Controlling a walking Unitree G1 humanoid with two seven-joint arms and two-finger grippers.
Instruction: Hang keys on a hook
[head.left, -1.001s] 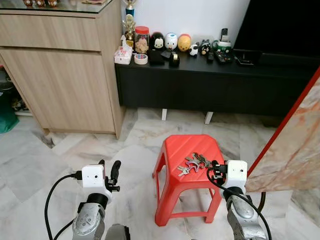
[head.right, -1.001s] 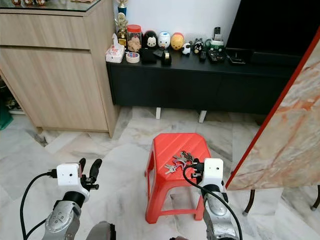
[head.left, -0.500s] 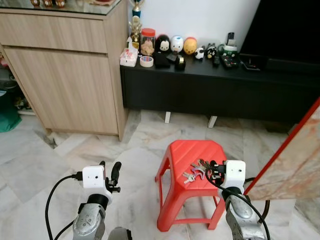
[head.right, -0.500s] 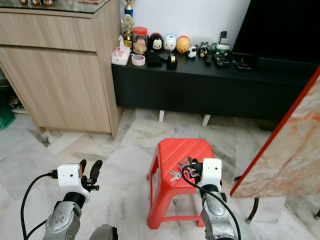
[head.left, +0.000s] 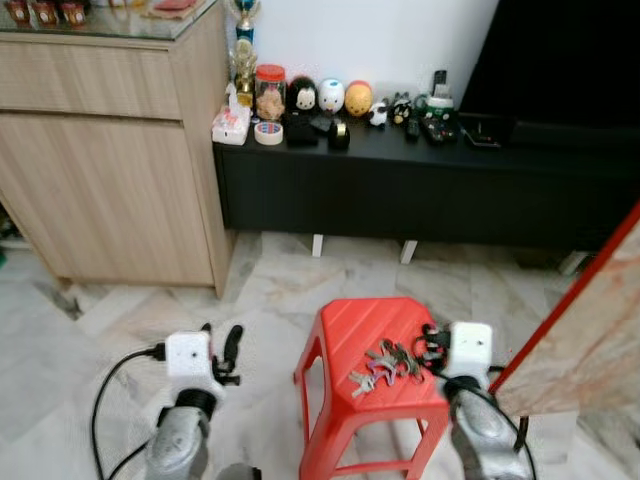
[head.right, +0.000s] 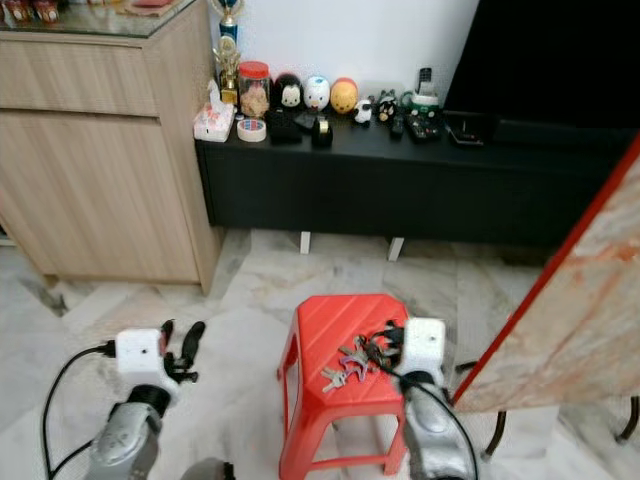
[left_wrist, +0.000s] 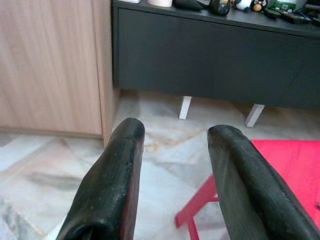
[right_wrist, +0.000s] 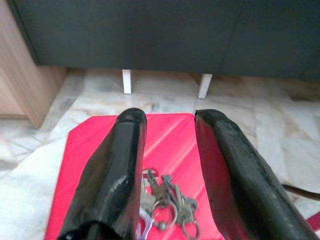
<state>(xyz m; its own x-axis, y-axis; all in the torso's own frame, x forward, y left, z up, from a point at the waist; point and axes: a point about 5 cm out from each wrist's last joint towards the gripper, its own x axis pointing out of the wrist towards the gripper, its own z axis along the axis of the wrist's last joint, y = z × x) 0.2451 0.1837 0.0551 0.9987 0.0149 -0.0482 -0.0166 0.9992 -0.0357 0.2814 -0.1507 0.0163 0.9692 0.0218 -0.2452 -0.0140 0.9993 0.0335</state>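
You can't count the bunch of metal keys (head.left: 385, 362) on the red plastic stool (head.left: 345, 330); they're blurred. The right gripper's (right_wrist: 167, 117) black fingers (right_wrist: 114, 180) cover part of them. The stool's legs run off the bottom edge.

Silver arms, seemingly white wrist-boxes, black cables

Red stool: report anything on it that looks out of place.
A bunch of keys lies loose on the seat of the red stool, an odd spot for keys, not hung on any hook. The right gripper hovers over them with open jaws. Nothing looks spilled or damaged.
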